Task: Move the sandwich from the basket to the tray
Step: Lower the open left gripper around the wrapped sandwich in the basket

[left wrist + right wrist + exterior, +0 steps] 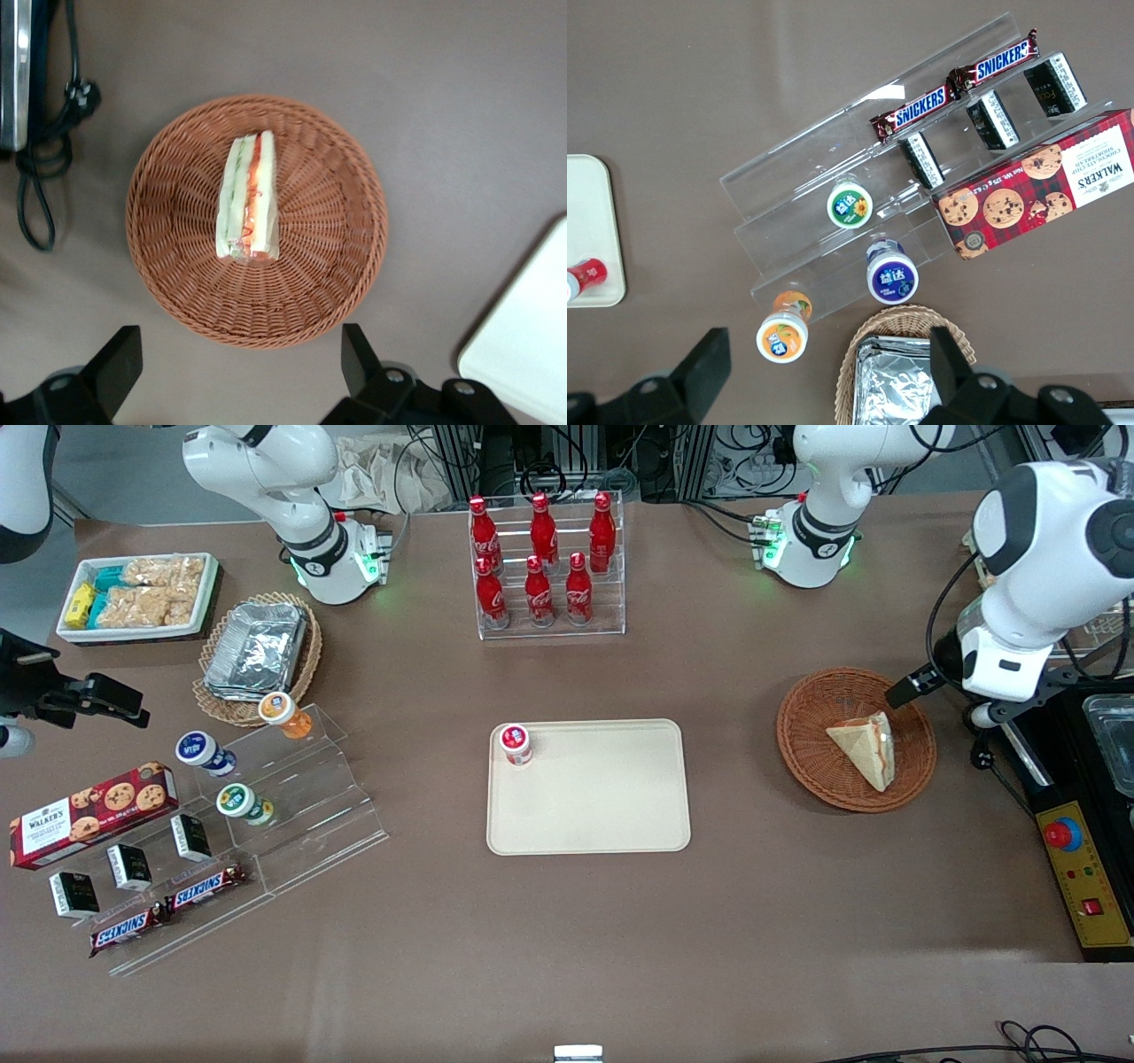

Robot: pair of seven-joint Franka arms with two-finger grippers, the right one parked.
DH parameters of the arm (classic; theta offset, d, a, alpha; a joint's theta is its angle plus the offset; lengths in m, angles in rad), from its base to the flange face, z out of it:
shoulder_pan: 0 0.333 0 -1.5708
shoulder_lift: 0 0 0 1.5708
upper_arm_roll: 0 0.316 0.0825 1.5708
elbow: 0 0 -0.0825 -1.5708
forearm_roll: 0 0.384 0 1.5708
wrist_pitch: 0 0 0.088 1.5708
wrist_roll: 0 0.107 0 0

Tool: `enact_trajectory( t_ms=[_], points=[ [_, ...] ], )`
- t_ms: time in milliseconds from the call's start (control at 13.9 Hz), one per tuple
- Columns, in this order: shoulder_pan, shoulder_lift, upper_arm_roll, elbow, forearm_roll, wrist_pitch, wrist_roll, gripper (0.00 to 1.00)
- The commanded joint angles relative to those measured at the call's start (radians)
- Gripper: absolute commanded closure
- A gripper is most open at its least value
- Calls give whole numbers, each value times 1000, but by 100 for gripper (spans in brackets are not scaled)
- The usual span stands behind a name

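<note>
The left arm's two-finger gripper (239,372) hangs released above the round reddish-brown woven wicker basket (177,274), black fingers spread wide with nothing between them, I'd guess so they can straddle the thing on the way down. The triangular wedge sandwich of pale bread (249,197) sits in the middle of the basket with its red, orange and green filling edge facing up at the wrist camera. From the basket, the flat cream-beige plastic tray (611,815) lies at about 9 o'clock in the front view, near, with a small red-lidded cup (516,744) taking one corner, so most of it looks free for the drop.
</note>
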Motion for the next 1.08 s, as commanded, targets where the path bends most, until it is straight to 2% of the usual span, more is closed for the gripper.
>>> enact_trajectory(
  t_ms=[0,288,719,1007],
  points=[
    [5,-4,-3,-71,19,63,-80,0],
    [25,38,-2,-178,19,207,-81,0],
    [25,214,1,-174,16,310,-123,0],
    [26,277,7,-171,16,391,-124,0]
  ],
)
